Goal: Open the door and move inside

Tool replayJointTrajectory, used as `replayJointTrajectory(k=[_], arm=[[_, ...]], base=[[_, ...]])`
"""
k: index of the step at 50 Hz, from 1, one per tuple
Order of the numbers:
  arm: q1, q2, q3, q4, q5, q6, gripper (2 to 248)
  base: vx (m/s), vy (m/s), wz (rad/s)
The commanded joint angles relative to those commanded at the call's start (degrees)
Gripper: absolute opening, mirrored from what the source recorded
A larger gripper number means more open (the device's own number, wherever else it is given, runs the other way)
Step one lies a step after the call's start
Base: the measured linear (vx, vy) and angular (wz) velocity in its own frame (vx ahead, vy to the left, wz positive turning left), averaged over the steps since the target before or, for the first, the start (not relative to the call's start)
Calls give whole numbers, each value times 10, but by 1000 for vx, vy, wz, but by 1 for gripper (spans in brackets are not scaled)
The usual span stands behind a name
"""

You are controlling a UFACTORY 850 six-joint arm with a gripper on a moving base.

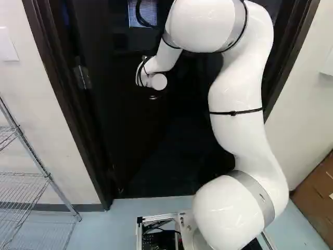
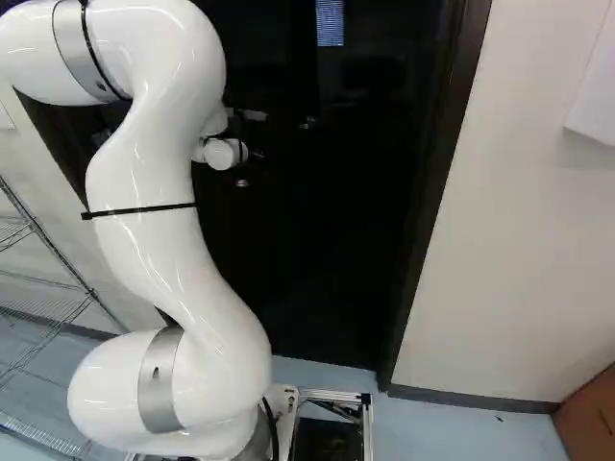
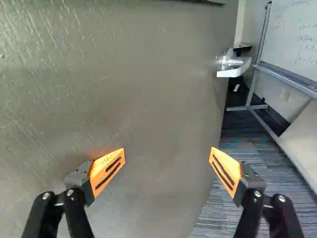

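Arm (image 1: 237, 88) raised twd door (image 3: 148, 99) (elbow bent)

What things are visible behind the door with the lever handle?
Past the edge of the door, a whiteboard on a metal stand and carpet show. What is directly behind the door is covered, so I cannot tell.
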Motion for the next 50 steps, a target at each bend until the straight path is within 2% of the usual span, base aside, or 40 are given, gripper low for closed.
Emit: replayJointTrajectory(k=[27, 50], arm=[[18, -9, -12, -15, 0, 0, 247], [29, -16, -20, -49, 0, 0, 247]], base=[[0, 0, 0], [0, 0, 0]])
